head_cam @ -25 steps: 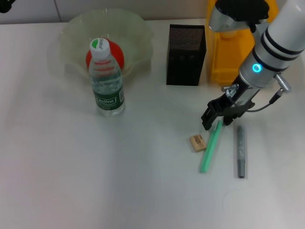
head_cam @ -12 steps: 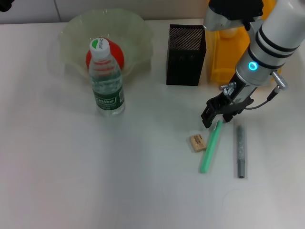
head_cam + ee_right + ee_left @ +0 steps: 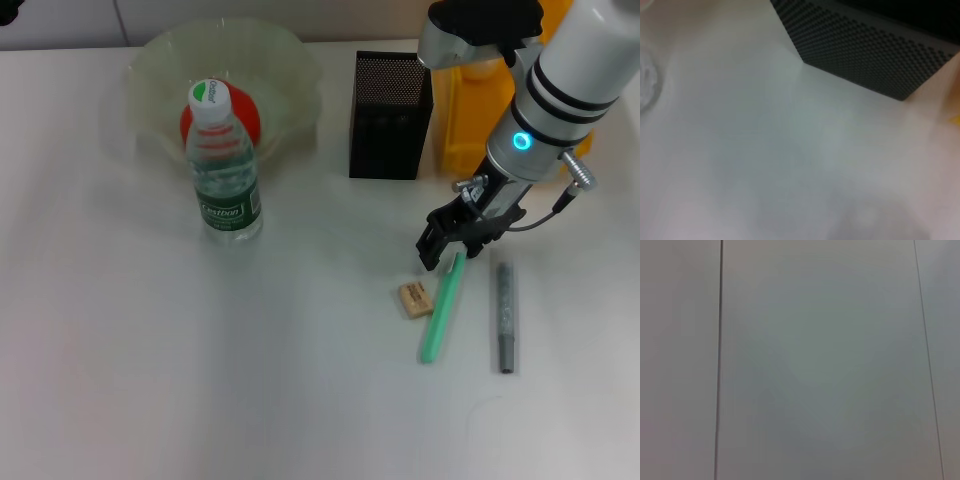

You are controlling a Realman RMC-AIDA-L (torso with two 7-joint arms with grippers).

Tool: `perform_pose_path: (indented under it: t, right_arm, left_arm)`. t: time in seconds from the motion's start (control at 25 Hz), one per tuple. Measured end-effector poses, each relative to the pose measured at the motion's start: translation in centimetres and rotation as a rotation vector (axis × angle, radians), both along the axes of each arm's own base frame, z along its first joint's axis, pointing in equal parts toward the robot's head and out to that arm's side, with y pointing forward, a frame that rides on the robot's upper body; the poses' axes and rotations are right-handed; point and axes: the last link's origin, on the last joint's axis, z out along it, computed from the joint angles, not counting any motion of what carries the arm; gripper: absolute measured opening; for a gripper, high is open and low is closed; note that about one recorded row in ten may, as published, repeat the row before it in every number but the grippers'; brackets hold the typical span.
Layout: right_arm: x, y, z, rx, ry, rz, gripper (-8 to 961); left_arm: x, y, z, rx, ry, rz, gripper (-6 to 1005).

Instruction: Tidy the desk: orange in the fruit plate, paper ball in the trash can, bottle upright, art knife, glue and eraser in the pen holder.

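Nearest in the head view, low and right of centre on the white worktop (image 3: 150, 380), lie three small things side by side: the tan eraser (image 3: 415, 299), a green stick (image 3: 441, 308) just right of it and nearly touching, and a grey pen-like tool (image 3: 505, 317) a little apart further right. At the stick's upper end hangs the right gripper (image 3: 452, 240), its dark fingers part open with that end between them, tips close to the worktop; contact cannot be told.

Left of centre the bottle (image 3: 222, 170) stands upright. Behind it, upper left, the orange (image 3: 245, 118) sits in the fruit plate (image 3: 290, 70). At top centre stands the pen holder (image 3: 390, 115), with the yellow trash can (image 3: 470, 120) beside it, partly behind the arm.

The right wrist view shows mainly the holder's mesh wall (image 3: 865, 55) and bare worktop, none of its own fingers. The left wrist view shows plain grey panels; the left gripper appears nowhere.
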Motion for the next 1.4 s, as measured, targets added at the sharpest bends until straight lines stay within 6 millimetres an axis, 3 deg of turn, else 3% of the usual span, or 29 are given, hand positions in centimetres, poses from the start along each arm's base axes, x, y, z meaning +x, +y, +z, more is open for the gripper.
perform_pose_path:
  t: [0.44, 0.48, 1.2, 1.4]
  right_arm:
    - [0.28, -0.21, -0.24, -0.006, -0.003, -0.009, 495]
    - [0.27, -0.18, -0.27, -0.004, -0.003, -0.008, 408]
    - [-0.09, 0.13, -0.30, 0.002, -0.002, 0.011, 346]
    - [-0.09, 0.09, -0.31, 0.000, 0.000, 0.010, 197]
  left_arm:
    - [-0.10, -0.17, 0.10, 0.004, -0.006, -0.001, 715]
    - [-0.22, -0.27, 0.13, 0.006, -0.008, 0.002, 715]
    - [-0.43, -0.47, 0.17, 0.008, -0.009, 0.007, 714]
    - [-0.42, -0.46, 0.23, 0.012, -0.012, 0.006, 715]
